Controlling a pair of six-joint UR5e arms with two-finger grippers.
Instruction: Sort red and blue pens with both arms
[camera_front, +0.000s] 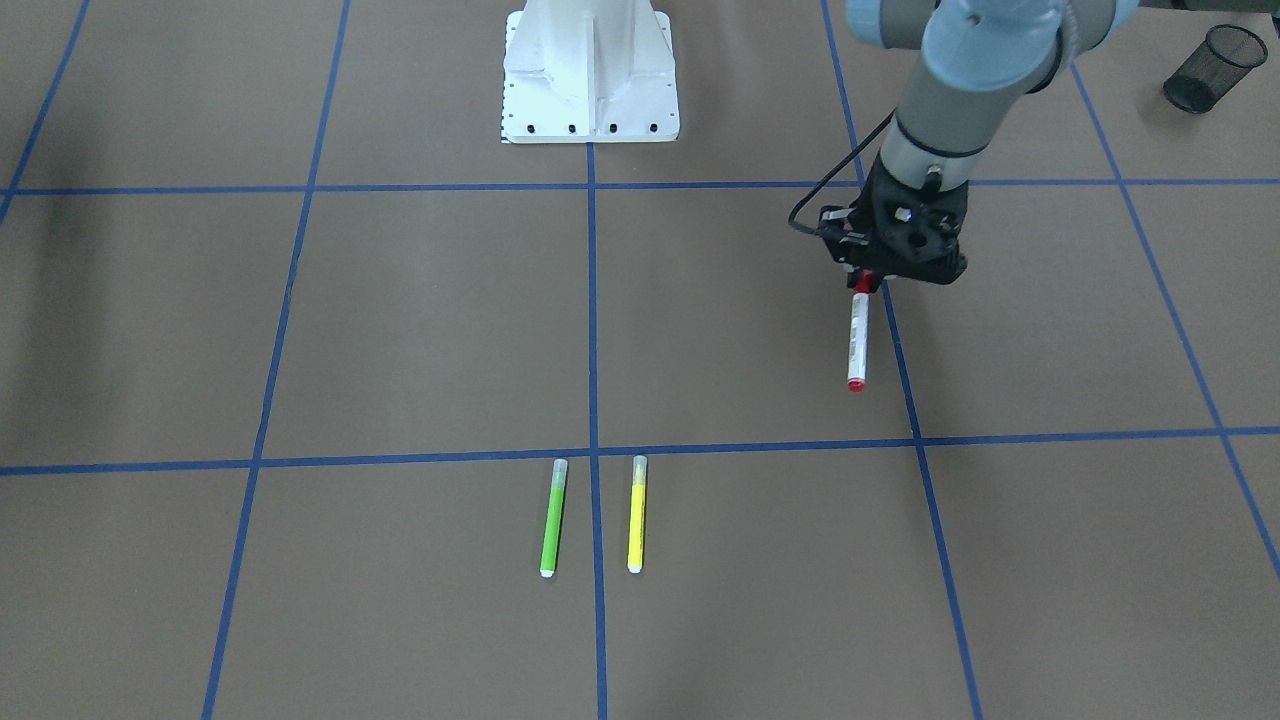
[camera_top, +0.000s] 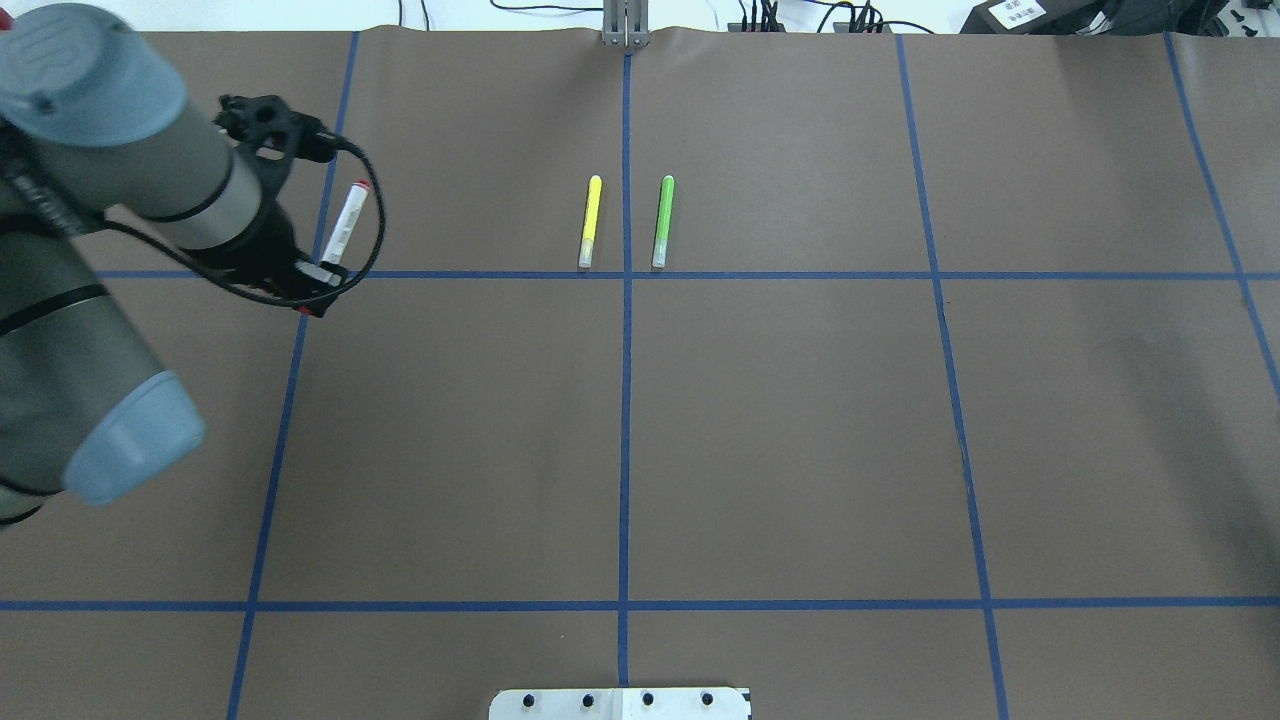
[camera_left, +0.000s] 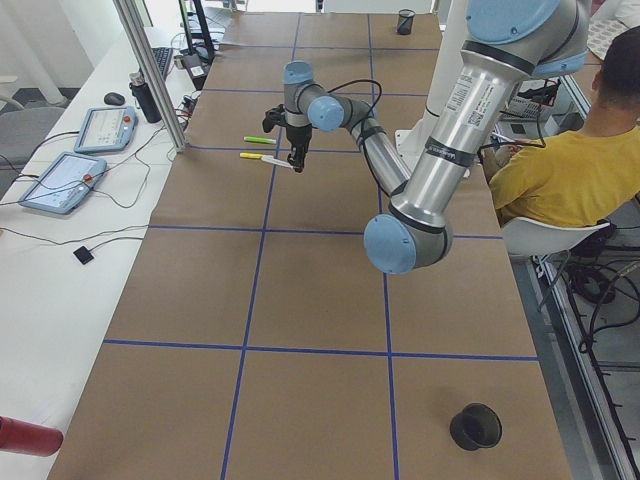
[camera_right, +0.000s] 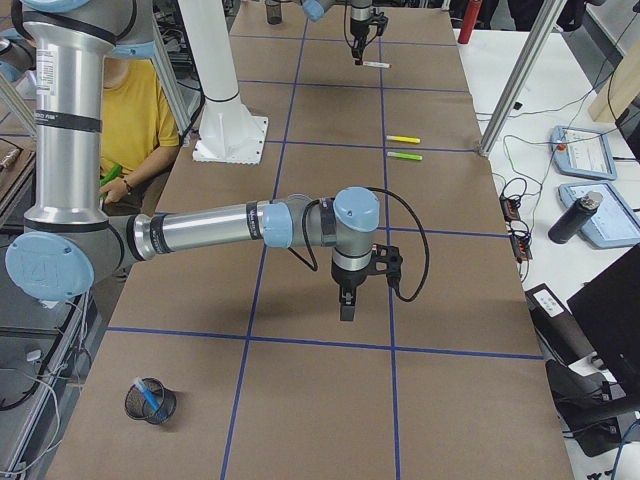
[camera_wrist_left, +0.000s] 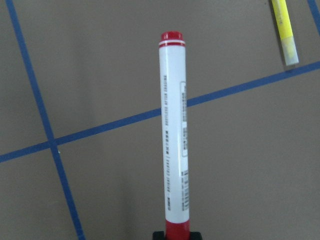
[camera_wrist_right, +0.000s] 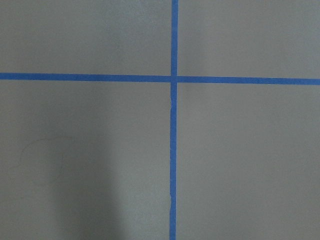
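Note:
The red pen (camera_front: 858, 340), white-bodied with a red cap, juts out level from my left gripper (camera_front: 866, 283), which is shut on its cap end. In the overhead view the same pen (camera_top: 345, 225) lies across a blue tape line at far left, held well clear of the table. The left wrist view shows its full length (camera_wrist_left: 175, 130). A blue pen (camera_right: 148, 392) sits inside a black mesh cup (camera_right: 150, 402). My right gripper (camera_right: 347, 300) points down over bare table, and I cannot tell whether it is open or shut.
A green marker (camera_front: 552, 517) and a yellow marker (camera_front: 637, 513) lie side by side near the centre line. A second mesh cup (camera_front: 1215, 68) stands on the left arm's side. The white base block (camera_front: 590, 75) sits mid-table. A seated person (camera_left: 570, 170) is beside the table.

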